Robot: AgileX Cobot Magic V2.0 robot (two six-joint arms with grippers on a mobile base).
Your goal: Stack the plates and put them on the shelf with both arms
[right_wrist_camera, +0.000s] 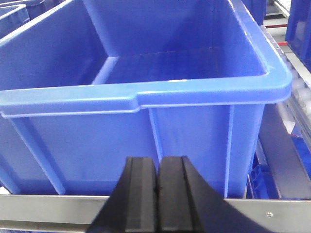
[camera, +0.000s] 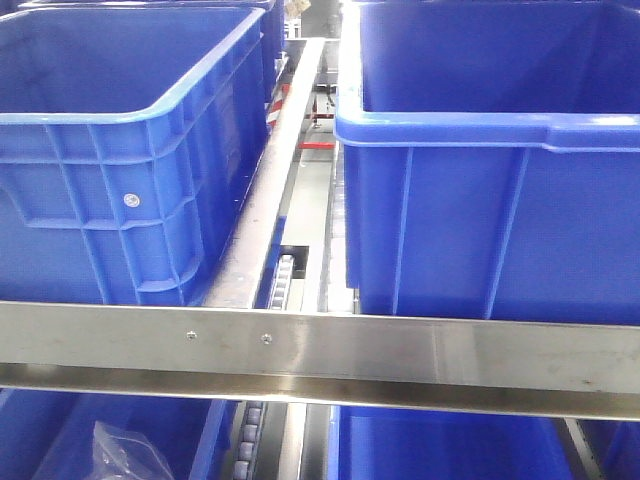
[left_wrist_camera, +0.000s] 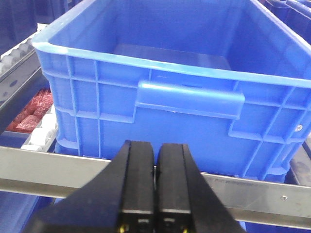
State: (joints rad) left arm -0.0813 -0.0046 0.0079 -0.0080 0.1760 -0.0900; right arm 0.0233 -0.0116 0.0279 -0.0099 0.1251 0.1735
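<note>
In the exterior front-facing view, the shelf (camera: pixel 320 350) is running across the frame as a brushed steel front rail with two screws. Two blue crates are sitting on its upper tier, the left crate (camera: pixel 120 160) and the right crate (camera: pixel 490 200), apart, with a steel divider (camera: pixel 275 170) and a roller track (camera: pixel 287 275) between them. Under the rail, more blue crates are showing, cut off by the frame edge, and a crumpled clear bag (camera: pixel 125 448) is lying in the left one. Neither arm is appearing here, and no plates are showing in this or the other views.

In the left wrist-mounted view, the left fingers (left_wrist_camera: pixel 155 194) are pressing together with nothing between them, hanging in front of the shelf rail and a blue crate's handle side. Red items (left_wrist_camera: pixel 31 111) at the far left are too blurred to name, possibly packets.

In the right wrist-mounted view, the right fingers (right_wrist_camera: pixel 156 194) are likewise closed flat against each other, holding nothing, before the rail and a crate whose inside looks bare
</note>
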